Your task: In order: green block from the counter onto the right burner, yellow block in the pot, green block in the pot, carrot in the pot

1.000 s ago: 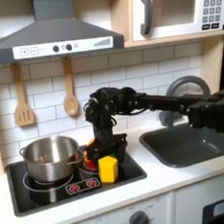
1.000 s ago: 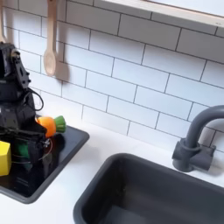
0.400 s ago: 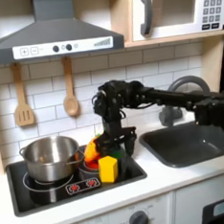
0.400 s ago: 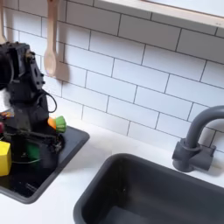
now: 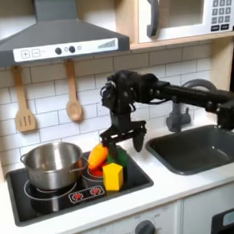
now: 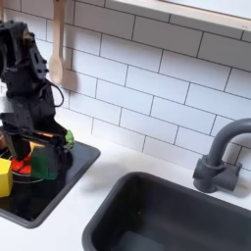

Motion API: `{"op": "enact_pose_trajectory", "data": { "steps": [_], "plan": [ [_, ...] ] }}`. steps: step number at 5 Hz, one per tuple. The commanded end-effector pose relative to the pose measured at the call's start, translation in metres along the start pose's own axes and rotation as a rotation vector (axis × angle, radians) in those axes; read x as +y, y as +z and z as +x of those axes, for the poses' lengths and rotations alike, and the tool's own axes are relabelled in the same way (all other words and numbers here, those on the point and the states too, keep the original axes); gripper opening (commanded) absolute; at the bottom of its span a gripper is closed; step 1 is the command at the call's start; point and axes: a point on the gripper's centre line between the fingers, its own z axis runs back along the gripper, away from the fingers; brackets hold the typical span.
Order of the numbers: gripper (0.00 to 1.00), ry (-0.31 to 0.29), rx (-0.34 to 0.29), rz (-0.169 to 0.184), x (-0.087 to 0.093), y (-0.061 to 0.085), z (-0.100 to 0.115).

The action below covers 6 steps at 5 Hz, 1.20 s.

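The green block [image 5: 120,165] sits on the right burner [image 5: 106,172] of the black stovetop [image 5: 56,200], a small plain cube partly hidden behind the yellow block [image 5: 113,176], which stands just in front of it and touches or nearly touches it. In the second exterior view the green block [image 6: 39,164] lies low beneath the claw's fingers, with the yellow block [image 6: 5,177] at the second exterior view's left edge. The carrot [image 5: 96,155], orange and tapered, leans just behind both cubes; its green tip [image 6: 67,138] shows in the second exterior view.

The pot [image 5: 51,165] stands on the left burner, round, shiny steel with small side handles. Its inside looks bare, though the near wall hides part of the bottom.

The claw [image 5: 125,140] hangs just above the blocks and carrot, black fingers spread apart and pointing down, clasping nothing. In the second exterior view the claw [image 6: 29,155] hovers over the green block with its fingertips well above the stovetop.

The white desk [image 5: 165,185] carries the stovetop and a dark grey sink [image 5: 197,150] with a grey tap [image 6: 218,157]. Two wooden utensils [image 5: 73,93] hang on the white tiled wall.
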Motion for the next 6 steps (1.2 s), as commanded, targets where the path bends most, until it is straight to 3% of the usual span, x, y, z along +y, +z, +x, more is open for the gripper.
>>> {"op": "enact_pose_trajectory", "data": {
  "steps": [1, 2, 3, 4, 6],
  "plan": [
    [1.00, 0.002, 0.001, 0.009, 0.006, 0.022, -0.016],
    [1.00, 0.052, 0.016, 0.002, 0.017, 0.029, -0.025],
    [1.00, 0.067, 0.027, 0.021, 0.025, 0.027, -0.030],
    [1.00, 0.093, 0.061, 0.025, 0.034, 0.014, -0.038],
    [1.00, 0.103, 0.103, 0.053, 0.042, 0.005, -0.051]
  ]
}}
